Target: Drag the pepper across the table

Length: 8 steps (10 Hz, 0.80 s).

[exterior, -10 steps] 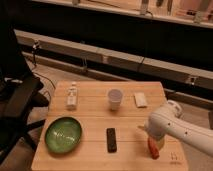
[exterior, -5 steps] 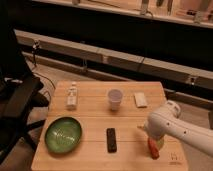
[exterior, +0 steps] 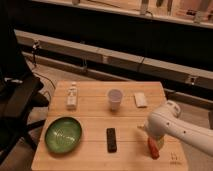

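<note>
The pepper (exterior: pixel 152 148) is small, slim and red-orange. It lies near the front right corner of the light wooden table (exterior: pixel 90 117), just left of a small dark logo mark (exterior: pixel 173 157). My white arm comes in from the right. Its gripper (exterior: pixel 147 134) sits right above the pepper's upper end, mostly hidden by the arm's bulky white wrist. The pepper's top end is covered by the arm.
A black remote (exterior: pixel 111 139) lies left of the pepper. A green bowl (exterior: pixel 63 134) is at the front left. A white cup (exterior: pixel 115 99), a white block (exterior: pixel 141 99) and a small bottle (exterior: pixel 72 96) stand farther back. A black chair (exterior: pixel 17 100) is at the left.
</note>
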Motion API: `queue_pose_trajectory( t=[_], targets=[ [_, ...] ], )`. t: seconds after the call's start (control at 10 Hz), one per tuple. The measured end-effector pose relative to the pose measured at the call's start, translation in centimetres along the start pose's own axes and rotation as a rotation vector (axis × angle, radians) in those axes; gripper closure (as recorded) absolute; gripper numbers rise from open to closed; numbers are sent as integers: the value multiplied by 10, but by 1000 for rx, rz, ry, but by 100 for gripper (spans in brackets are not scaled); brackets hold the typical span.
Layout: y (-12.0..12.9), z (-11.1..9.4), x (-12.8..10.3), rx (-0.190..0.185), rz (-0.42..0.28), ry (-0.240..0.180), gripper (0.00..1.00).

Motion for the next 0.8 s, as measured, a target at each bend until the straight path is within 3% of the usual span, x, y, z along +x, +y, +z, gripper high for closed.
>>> queue_pose_trajectory(
  t=[0.1,0.3,0.7,0.8],
  targets=[
    [9,5,-1,-48,7,-13,20],
    [31,21,-11,-106,3,-64,20],
    [48,41,-21,-144,0,-117,20],
    [52,44,-23,-151,-2,-120,24]
  ],
)
